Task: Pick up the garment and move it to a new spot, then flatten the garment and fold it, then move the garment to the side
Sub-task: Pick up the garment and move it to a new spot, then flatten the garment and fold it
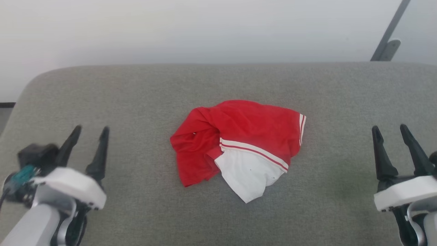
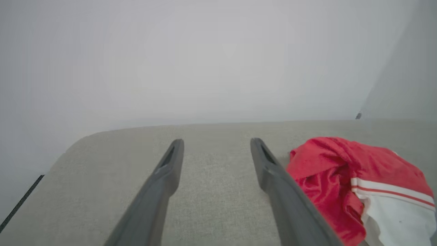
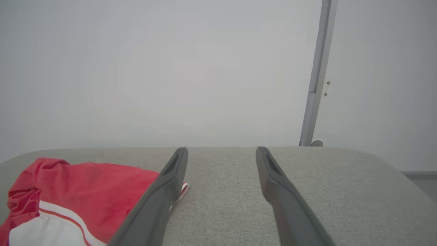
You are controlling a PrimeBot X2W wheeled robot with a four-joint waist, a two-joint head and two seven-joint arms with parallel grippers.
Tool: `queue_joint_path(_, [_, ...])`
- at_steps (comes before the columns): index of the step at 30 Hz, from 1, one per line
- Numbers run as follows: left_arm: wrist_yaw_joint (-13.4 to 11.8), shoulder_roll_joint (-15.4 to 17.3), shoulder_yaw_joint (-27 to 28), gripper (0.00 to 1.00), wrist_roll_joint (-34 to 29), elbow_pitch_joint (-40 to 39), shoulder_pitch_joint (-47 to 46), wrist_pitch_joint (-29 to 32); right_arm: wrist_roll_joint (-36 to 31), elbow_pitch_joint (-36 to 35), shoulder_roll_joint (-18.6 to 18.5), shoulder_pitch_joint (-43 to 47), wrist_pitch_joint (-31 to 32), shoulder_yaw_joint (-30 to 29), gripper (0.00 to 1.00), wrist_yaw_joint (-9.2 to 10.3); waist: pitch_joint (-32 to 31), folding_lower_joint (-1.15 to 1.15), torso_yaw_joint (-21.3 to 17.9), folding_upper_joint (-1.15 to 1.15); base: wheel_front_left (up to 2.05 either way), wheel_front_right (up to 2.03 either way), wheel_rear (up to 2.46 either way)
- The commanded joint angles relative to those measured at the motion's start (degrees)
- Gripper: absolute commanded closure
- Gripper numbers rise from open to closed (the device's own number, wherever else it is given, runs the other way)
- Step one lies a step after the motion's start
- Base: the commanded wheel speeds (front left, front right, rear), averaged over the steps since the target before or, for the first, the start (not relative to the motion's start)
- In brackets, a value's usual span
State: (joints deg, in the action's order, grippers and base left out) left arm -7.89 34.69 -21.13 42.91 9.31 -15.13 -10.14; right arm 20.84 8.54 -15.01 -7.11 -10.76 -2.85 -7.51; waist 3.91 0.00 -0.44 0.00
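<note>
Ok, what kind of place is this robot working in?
Likely a bare indoor test room: a grey fabric-covered surface stands before a plain pale wall, a metal post rises behind it, and one crumpled red garment lies on it.

Nothing can be read in any of the views: no words, numbers, brand marks or signs. The garment (image 1: pixel 252 126), at the centre of the head view, carries plain white-and-red stripes and no lettering or label that can be made out.
</note>
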Motion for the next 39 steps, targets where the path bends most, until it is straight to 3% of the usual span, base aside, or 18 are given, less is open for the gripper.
queue_joint_path(1, [-0.37, 0.34, 0.32, 0.0, 0.1, -0.25, 0.89, -0.39, -0.48, 0.04, 0.18, 0.43, -0.28, -0.13, 0.0, 0.04, -0.49, 0.0, 0.46, 0.0, 0.0, 0.0, 0.0])
queue_joint_path(11, [-4.01, 1.87, 6.81, 0.0, 2.14, -5.36, 11.12, -4.02, -1.05, -0.88, 1.06, 2.77, 0.27, -1.87, 0.0, 0.04, -2.14, 0.0, 1.66, 0.0, 0.0, 0.0, 0.0])
queue_joint_path(28, [-3.03, 0.34, 11.37, 0.0, 0.96, -7.28, 16.23, -5.11, -1.47, -2.64, 1.83, 4.19, 1.23, -2.52, 0.0, 0.04, -2.68, 0.0, 2.52, 0.0, 0.0, 0.0, 0.0])
queue_joint_path(39, [-2.23, 1.01, 8.72, 0.0, -0.25, -10.24, 12.25, -2.45, -1.53, -3.82, 1.86, 3.3, 1.65, -2.48, 0.0, 0.04, -0.8, 0.0, 2.17, 0.0, 0.0, 0.0, 0.0])
